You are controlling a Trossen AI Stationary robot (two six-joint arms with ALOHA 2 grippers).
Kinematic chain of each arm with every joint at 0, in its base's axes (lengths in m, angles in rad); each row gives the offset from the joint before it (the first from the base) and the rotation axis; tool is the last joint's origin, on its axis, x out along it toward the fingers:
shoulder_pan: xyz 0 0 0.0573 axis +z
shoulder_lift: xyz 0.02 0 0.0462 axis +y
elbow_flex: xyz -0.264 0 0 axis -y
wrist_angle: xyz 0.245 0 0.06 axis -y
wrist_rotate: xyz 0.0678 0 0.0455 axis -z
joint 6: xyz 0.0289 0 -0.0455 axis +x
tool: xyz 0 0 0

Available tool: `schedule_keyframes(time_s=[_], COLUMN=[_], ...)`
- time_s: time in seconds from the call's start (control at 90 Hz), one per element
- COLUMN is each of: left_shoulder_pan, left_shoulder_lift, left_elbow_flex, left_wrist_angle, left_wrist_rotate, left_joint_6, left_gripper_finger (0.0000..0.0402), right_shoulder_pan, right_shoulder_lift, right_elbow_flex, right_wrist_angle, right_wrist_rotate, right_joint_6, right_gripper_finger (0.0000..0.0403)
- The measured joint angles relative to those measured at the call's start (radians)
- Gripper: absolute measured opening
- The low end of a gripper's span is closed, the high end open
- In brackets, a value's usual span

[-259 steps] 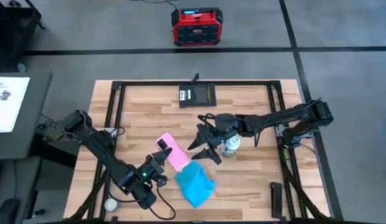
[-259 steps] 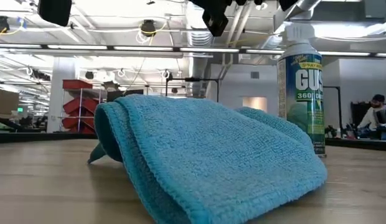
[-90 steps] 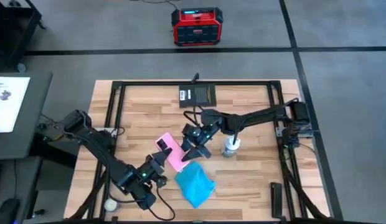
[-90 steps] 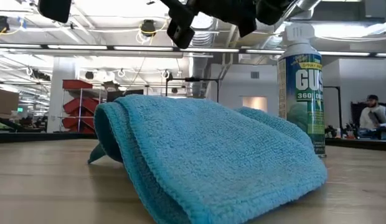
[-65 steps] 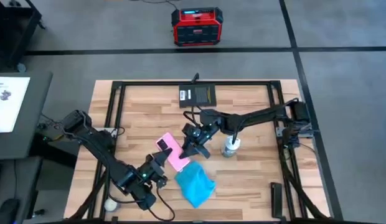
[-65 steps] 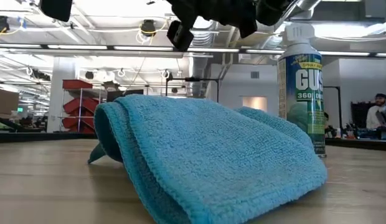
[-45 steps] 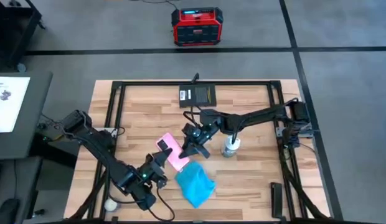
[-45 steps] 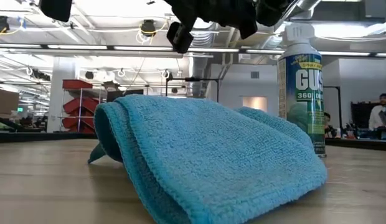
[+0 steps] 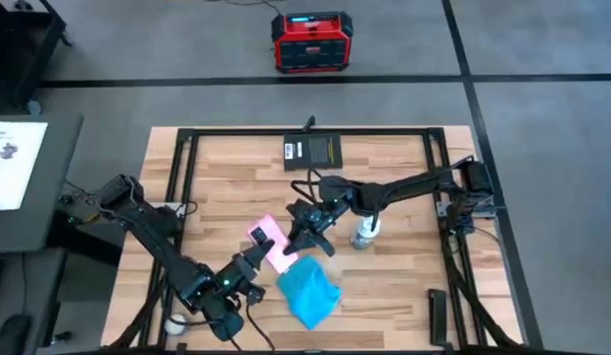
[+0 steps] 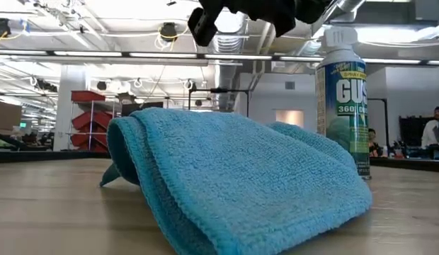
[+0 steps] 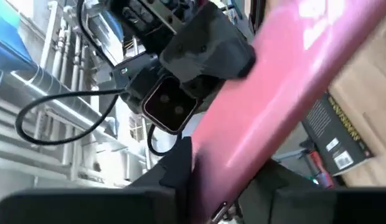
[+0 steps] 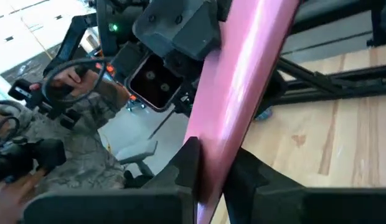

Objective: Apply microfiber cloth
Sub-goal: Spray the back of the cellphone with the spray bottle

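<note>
The sky-blue microfiber cloth (image 9: 307, 289) lies crumpled and folded on the wooden table near its front edge, and it fills the low view (image 10: 234, 177); no gripper touches it. Just beyond it to the left, a pink-backed phone (image 9: 269, 240) is held between both grippers. My left gripper (image 9: 254, 258) is shut on the phone's near-left end. My right gripper (image 9: 304, 235) is shut on its far-right end and shows above the cloth in the low view (image 10: 237, 14). My left gripper pinches the phone's near-left end (image 11: 211, 171) between its two fingers (image 11: 177, 168), reaching in from the table's near-left side. The phone slants up and away from the fingers. My right gripper pinches the phone's opposite end (image 12: 210, 177) between its two fingers (image 12: 188, 162), coming from the table's right. The phone runs tilted away from the fingers, with the table top showing behind it.
A spray can (image 9: 363, 234) stands upright just right of my right gripper and behind the cloth (image 10: 341, 99). A flat black book (image 9: 313, 151) lies at the table's far edge. A black metal frame (image 9: 187, 138) borders the table.
My right gripper has shifted slightly toward the table's left over the phone and come down a little in the low view. My left arm has drawn back toward the near-left corner and has left the low view's top. The cloth and the can have stayed put.
</note>
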Motion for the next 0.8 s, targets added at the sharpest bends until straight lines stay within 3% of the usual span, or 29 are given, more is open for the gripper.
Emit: schedule_keyframes(time_s=[0.189, 0.478, 0.8], left_shoulder_pan=[0.0, -0.014, -0.021], left_shoulder_lift=[0.0, 0.0, 0.002], left_elbow_flex=[0.001, 0.017, 0.127], left_wrist_angle=[0.004, 0.002, -0.014], left_wrist_rotate=[-0.007, -0.014, -0.012], left_joint_6=[0.0, 0.01, 0.023], left_gripper_finger=[0.0133, 0.0136, 0.0137], right_shoulder_pan=[-0.001, -0.003, -0.009], right_shoulder_lift=[0.0, -0.016, -0.048], right_elbow_flex=[0.0, 0.0, 0.003], right_wrist_angle=[0.011, 0.005, -0.005], right_wrist_rotate=[0.009, 0.022, 0.03], right_joint_6=[0.0, -0.022, -0.052], right_gripper_finger=[0.0016, 0.0016, 0.0016])
